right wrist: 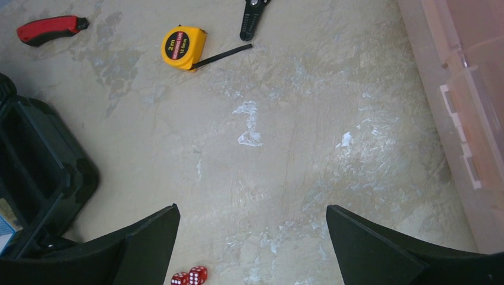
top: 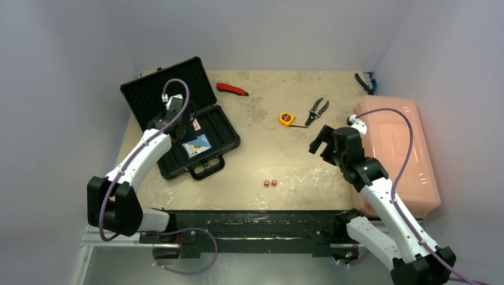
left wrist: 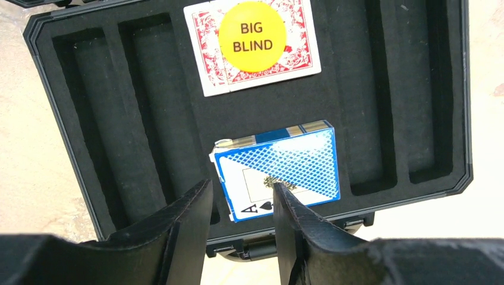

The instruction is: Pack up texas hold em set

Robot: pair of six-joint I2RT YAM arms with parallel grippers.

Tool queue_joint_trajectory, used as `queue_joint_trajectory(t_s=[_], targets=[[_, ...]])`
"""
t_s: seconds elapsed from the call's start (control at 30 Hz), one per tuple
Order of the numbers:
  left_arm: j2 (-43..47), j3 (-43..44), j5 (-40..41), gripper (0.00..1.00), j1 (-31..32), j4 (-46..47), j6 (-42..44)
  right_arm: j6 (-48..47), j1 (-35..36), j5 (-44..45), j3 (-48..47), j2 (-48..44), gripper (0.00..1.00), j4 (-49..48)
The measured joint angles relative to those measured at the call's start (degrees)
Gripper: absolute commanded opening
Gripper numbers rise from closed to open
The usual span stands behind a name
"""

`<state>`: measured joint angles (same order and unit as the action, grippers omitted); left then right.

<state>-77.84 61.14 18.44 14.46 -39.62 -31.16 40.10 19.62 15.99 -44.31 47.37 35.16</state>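
The black briefcase [top: 159,90] lies open at the left, its foam tray [left wrist: 148,119] facing up. In the tray a red card deck [left wrist: 300,56] carries a yellow disc [left wrist: 252,37] marked BIG BLIND. A blue card deck [left wrist: 294,163] rests in the slot nearer the handle. My left gripper [left wrist: 242,193] hovers just above the blue deck's near corner, jaws narrowly apart with nothing between them. Two tiny red dice [top: 270,183] lie on the table, just off the left finger of my wide-open right gripper [right wrist: 252,211], which is empty.
A yellow tape measure [right wrist: 183,47], black pliers [top: 318,110] and a red utility knife [top: 232,89] lie toward the back of the table. The large pink bin [top: 395,148] fills the right side. Blue-handled pliers [top: 365,83] sit in the far right corner.
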Motion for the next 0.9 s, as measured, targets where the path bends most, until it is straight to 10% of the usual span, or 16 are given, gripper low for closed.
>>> queue_joint_trajectory(t_s=[0.9], targets=[[-10.3, 0.5, 1.2, 0.38, 0.2, 7.7, -1.4, 0.0, 0.0, 0.0, 0.0, 0.9, 0.99, 0.0]])
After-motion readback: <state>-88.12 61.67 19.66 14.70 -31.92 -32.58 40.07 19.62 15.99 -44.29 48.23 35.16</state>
